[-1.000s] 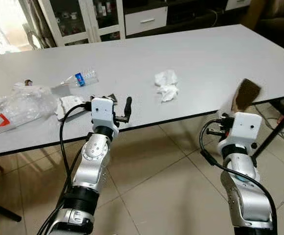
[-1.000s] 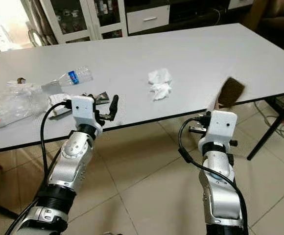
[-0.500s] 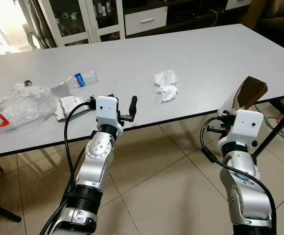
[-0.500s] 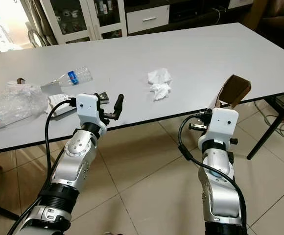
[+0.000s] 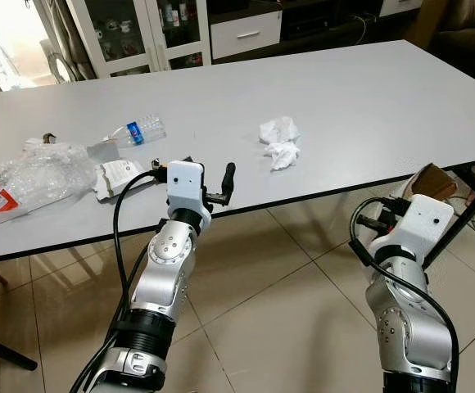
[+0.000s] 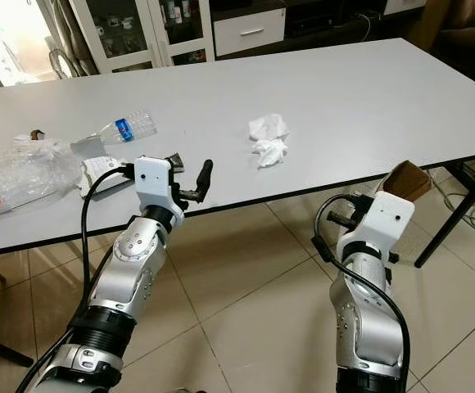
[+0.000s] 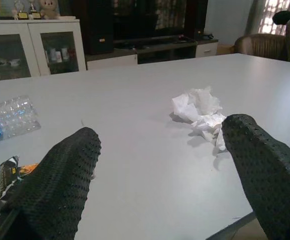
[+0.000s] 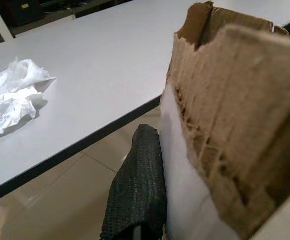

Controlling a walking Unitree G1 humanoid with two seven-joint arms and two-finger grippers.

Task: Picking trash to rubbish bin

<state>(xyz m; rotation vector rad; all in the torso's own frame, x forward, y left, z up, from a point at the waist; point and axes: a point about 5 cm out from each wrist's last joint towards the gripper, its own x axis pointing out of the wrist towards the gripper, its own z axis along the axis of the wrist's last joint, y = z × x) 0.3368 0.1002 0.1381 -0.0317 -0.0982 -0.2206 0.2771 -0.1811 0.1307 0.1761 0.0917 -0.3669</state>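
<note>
Brown torn cardboard is pinched by the right gripper, apparently just off and above the white table's near edge. Spread fingers are seen on the left gripper, raised over the table before the crumpled tissue.

I'm looking down on a long pale grey bench with a thin dark edge, running from nine o'clock across to three. Beneath it the floor is beige glossy tile with darker grout lines. At eleven o'clock stands a white cabinet with glass doors, bright daylight beside it at the far left. At twelve o'clock sits a white drawer, and at two o'clock a brown armchair.
</note>
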